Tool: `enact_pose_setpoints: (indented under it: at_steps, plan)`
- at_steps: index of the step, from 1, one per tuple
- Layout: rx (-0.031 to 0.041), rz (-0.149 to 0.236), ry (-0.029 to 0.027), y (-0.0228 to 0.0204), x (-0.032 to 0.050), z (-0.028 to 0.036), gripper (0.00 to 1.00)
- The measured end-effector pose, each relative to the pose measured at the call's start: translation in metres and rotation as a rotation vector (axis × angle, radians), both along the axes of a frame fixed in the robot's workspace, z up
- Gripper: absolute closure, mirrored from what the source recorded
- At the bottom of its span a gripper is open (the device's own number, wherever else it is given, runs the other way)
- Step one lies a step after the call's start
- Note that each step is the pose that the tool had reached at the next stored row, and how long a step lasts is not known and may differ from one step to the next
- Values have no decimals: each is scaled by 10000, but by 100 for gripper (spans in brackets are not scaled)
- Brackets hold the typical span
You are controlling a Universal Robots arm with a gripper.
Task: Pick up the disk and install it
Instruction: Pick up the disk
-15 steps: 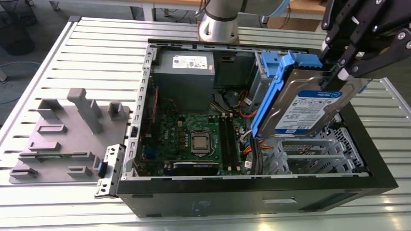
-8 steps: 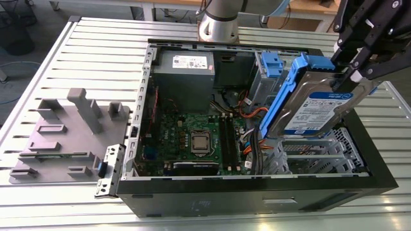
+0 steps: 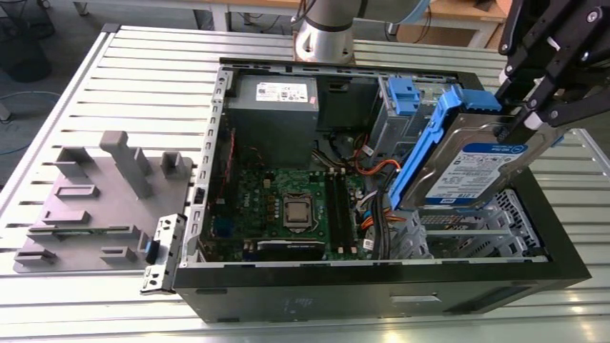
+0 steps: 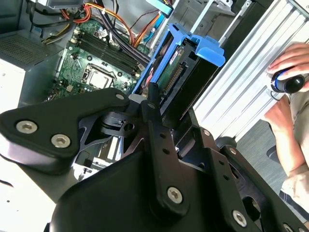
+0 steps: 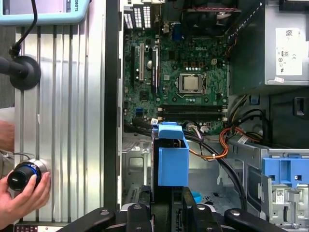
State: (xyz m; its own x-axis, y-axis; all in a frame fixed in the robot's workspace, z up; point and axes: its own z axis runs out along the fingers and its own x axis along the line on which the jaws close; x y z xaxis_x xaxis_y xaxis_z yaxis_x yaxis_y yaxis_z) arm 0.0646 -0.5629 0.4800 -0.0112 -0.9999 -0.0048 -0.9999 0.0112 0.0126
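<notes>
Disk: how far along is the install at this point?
Pickup looks done: the gripper holds the disk, jaws closed on its upper end, tilted above the open computer case. In hand: it hangs over the grey metal bay. Left: the disk is not yet seated in that bay.

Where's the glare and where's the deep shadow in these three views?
Exterior view: the slatted metal table glares near-white, the disk in the gripper shows a sheen, the computer case front is dark. First wrist view: the table slats wash out; the recess beside the power supply sits in shadow. Second wrist view: the gripper reads dark against bright slats.
</notes>
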Motion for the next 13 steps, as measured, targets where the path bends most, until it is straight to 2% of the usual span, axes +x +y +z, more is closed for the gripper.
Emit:
enact_pose_setpoints:
  at_steps: [13]
  plan:
    - [0, 0, 0, -5, 165, -30, 65]
